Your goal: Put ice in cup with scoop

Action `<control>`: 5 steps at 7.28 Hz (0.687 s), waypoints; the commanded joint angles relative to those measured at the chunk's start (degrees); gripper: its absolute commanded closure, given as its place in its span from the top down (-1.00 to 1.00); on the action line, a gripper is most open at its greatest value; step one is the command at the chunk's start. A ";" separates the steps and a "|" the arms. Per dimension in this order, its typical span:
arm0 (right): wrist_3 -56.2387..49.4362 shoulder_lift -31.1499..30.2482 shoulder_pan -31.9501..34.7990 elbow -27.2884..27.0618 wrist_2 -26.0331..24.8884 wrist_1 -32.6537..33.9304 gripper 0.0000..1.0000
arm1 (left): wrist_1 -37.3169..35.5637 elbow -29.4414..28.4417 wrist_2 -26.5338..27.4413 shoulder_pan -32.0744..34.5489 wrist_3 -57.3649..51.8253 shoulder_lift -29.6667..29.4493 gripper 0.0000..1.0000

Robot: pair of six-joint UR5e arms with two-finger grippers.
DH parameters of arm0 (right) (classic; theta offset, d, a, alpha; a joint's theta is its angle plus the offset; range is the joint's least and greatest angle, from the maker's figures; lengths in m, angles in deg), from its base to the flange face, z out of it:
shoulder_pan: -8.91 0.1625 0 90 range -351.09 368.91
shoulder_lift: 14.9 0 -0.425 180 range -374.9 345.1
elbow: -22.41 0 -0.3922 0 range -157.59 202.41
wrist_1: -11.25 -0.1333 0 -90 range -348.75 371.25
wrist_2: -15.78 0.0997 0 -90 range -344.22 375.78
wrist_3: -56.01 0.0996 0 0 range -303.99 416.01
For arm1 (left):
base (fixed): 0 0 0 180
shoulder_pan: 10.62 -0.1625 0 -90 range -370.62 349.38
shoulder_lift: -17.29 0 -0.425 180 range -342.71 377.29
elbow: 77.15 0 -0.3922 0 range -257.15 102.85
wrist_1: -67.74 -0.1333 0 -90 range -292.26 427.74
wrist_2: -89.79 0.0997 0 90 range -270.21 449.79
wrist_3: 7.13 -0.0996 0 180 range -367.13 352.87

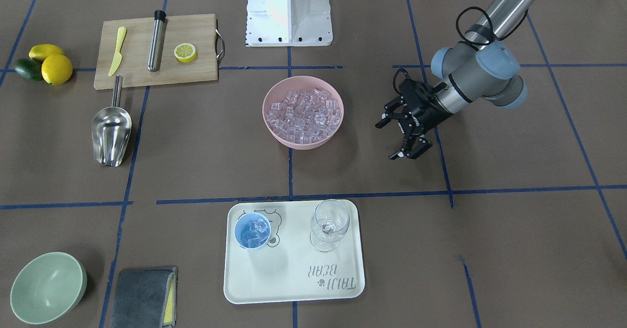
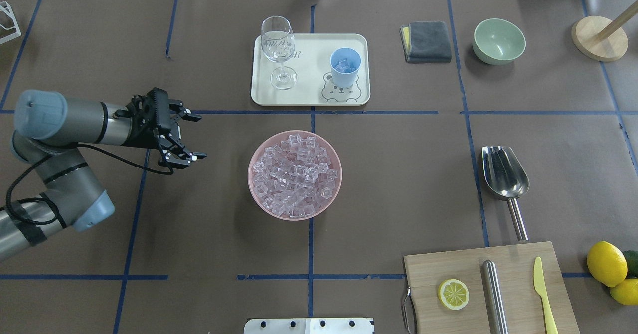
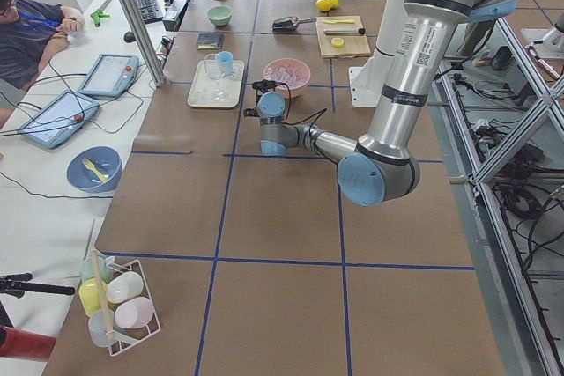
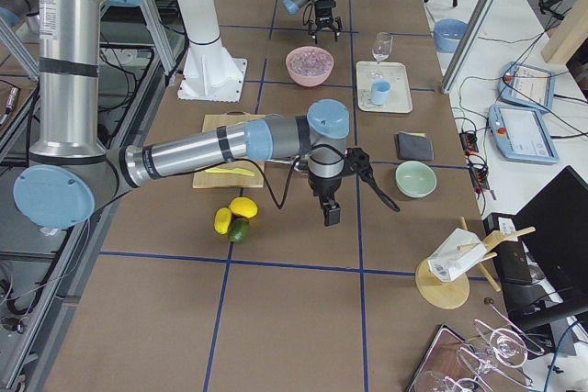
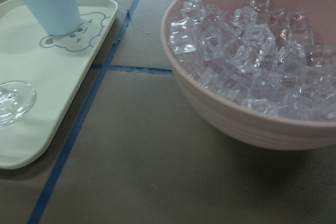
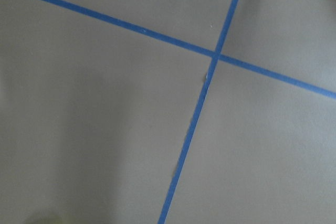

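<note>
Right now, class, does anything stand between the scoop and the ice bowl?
Nothing visible does. Only table lies between the scoop and the bowl of ice; the board sits nearer the robot, off that line.

The ice [image 2: 295, 174], small clear glassy cubes, is heaped in a pink bowl [image 2: 250, 187], and a few cubes lie inside the cup [image 2: 345, 70]. The cup, light blue and handleless, stands upright beyond the bowl, on the side away from the robot and slightly to its right. The scoop [image 2: 504, 173], of shiny steel, lies flat well to the bowl's right with its trough up and its thin handle pointing toward the robot.
</note>
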State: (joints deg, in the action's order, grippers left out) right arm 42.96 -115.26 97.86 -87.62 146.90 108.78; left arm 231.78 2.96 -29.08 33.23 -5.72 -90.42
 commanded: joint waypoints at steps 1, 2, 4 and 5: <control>-1.10 -2.58 4.29 4.70 6.93 -0.49 1.00 | -3.00 0.04 -1.61 9.20 -0.17 4.51 1.00; -1.19 0.65 4.21 6.73 6.61 -0.76 1.00 | -10.60 0.04 -7.97 15.94 0.52 5.75 1.00; -1.37 3.06 4.21 9.38 6.43 -0.76 1.00 | -26.07 0.04 -17.58 31.06 -0.08 6.72 1.00; -1.19 3.14 4.21 9.57 6.34 -0.76 1.00 | -33.71 0.48 -19.36 34.69 -0.44 6.64 1.00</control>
State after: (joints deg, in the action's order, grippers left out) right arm 41.72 -112.62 102.04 -78.85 153.31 108.09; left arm 207.77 3.12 -44.88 61.54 -5.71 -83.99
